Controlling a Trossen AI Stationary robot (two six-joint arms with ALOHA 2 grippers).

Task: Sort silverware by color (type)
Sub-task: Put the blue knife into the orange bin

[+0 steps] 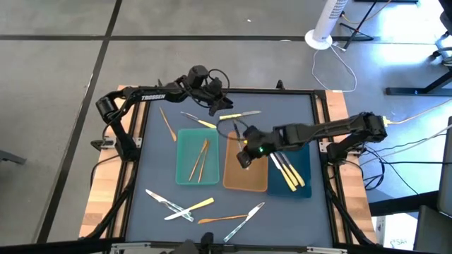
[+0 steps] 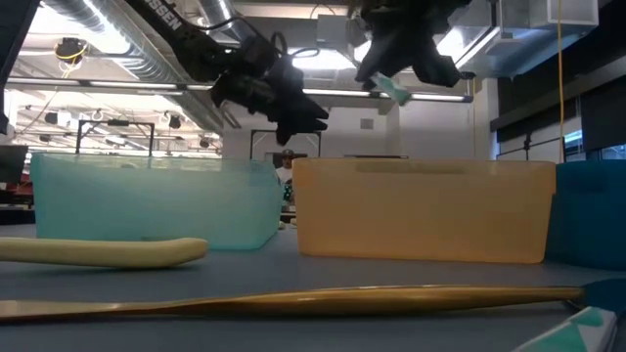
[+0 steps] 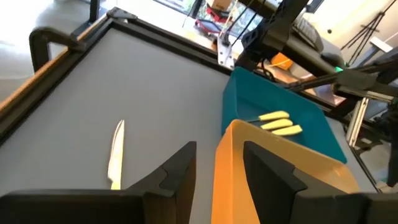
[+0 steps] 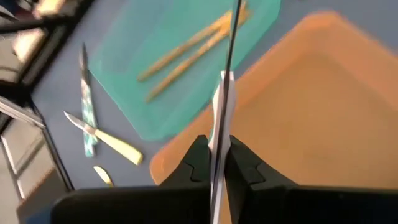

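Note:
My right gripper (image 1: 244, 156) hangs over the tan tray (image 1: 247, 180), shut on a thin silver utensil (image 4: 222, 93) that shows edge-on. My left gripper (image 3: 217, 177) is open with nothing between its fingers, above the table's far side (image 1: 215, 99). Two gold utensils (image 1: 201, 159) lie in the teal tray (image 1: 185, 144). Yellow-handled utensils (image 1: 288, 173) lie in the dark-blue tray (image 1: 305, 161). More silverware lies flat on the mat: a silver-bladed knife (image 3: 115, 152) near the left gripper, and several pieces (image 1: 180, 206) by the near edge. My right gripper pinches the silver utensil between its two fingers (image 4: 198, 163), which lie along its length. The utensil's free length (image 4: 231, 43) runs out past the fingertips. The fingers slant down from the table's right. The utensil is lifted clear, above the tan tray; which end is gripped is hidden.
The three trays stand side by side mid-table. Loose utensils (image 1: 240, 114) lie on the far part of the mat, and a gold one (image 1: 167, 123) lies left of the teal tray. The raised table frame (image 1: 134, 120) runs around the mat. Bare mat lies between the trays and the near pieces.

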